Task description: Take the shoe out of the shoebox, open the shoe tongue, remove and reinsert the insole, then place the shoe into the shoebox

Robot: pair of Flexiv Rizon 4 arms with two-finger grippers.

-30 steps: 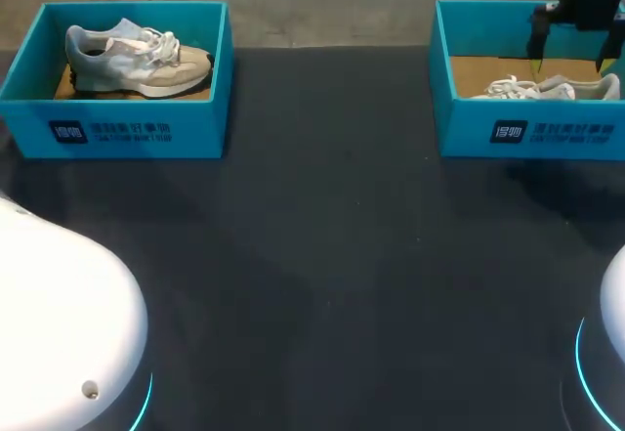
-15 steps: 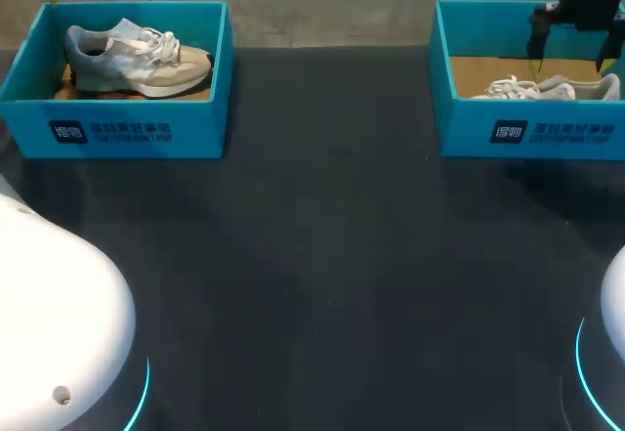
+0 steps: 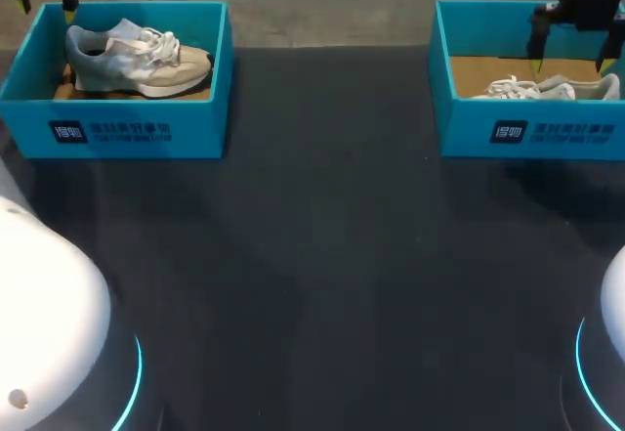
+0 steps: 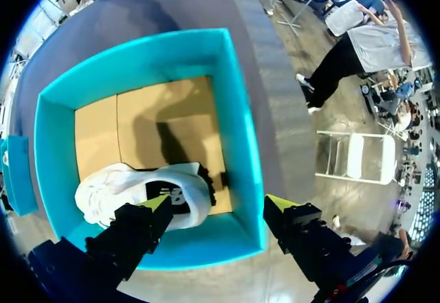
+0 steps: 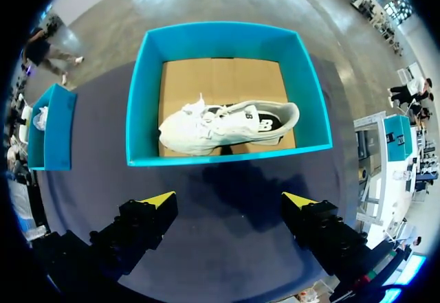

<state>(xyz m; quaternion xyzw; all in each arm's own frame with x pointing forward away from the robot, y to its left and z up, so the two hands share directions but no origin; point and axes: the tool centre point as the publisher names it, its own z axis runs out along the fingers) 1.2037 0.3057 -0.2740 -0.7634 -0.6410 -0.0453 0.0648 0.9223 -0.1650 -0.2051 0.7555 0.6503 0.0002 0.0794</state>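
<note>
1. My left pincer (image 4: 218, 205) is wide open and holds nothing. One finger hangs above the shoe's heel and the other sits outside the left shoebox (image 3: 127, 133), past its wall.
2. A second ago only a yellow tip showed beyond that box's far left corner. Now the whole pincer has come in over that corner.
3. The shoe (image 3: 137, 60) still lies inside the left shoebox, untouched, so I judge the lift-out only begun. I'd shift inward before lowering, or a finger meets the wall.
4. Well to the right of that box, my right pincer (image 3: 571, 55) has stayed put, spread open and empty above the second box (image 3: 527, 133) and its white shoe (image 3: 547, 87).
</note>
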